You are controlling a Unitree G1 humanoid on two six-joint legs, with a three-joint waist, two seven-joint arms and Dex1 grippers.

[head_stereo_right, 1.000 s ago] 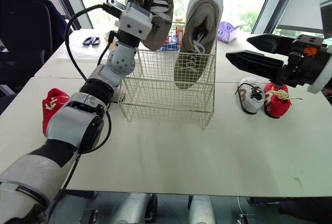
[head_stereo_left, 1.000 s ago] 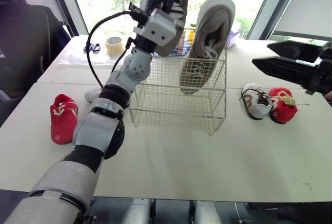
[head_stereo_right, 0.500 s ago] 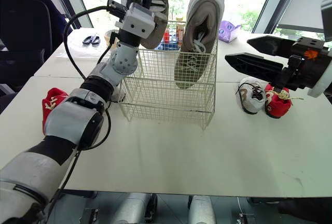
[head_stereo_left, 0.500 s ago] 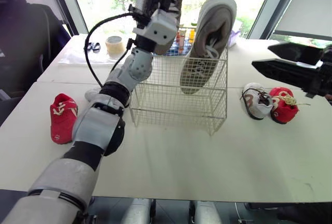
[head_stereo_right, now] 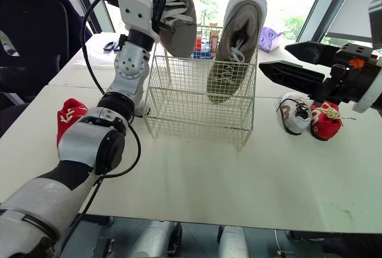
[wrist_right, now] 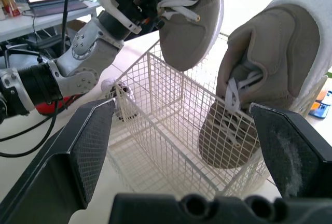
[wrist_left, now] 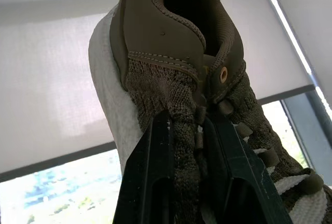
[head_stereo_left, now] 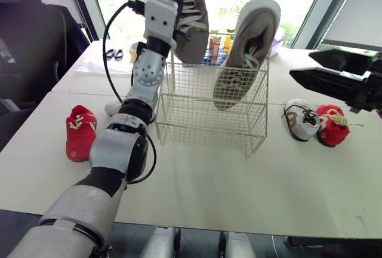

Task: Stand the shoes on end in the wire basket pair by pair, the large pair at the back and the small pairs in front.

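My left gripper (wrist_left: 188,121) is shut on the tongue of a large olive sneaker (head_stereo_left: 190,13). It holds the sneaker toe down over the back left of the wire basket (head_stereo_left: 197,110). The matching large sneaker (head_stereo_left: 248,49) stands on end inside the basket at the right, its heel above the rim. My right gripper (head_stereo_left: 301,65) hangs open to the right of the basket, above a small white shoe (head_stereo_left: 301,120) and a small red shoe (head_stereo_left: 334,125). Left of the basket lie another small red shoe (head_stereo_left: 79,140) and a small white shoe (head_stereo_left: 112,107), which is partly behind my left arm.
Scissors (head_stereo_left: 114,54) lie on the far table at the left. Bottles (head_stereo_left: 218,42) stand behind the basket and a purple item (head_stereo_right: 267,38) sits to their right. A dark chair (head_stereo_left: 36,49) stands off the table's left side.
My left wrist has swung more upright, and the held sneaker now hangs straighter, toe down, over the basket's left side. The right gripper has stayed in place. The camera shifted slightly.
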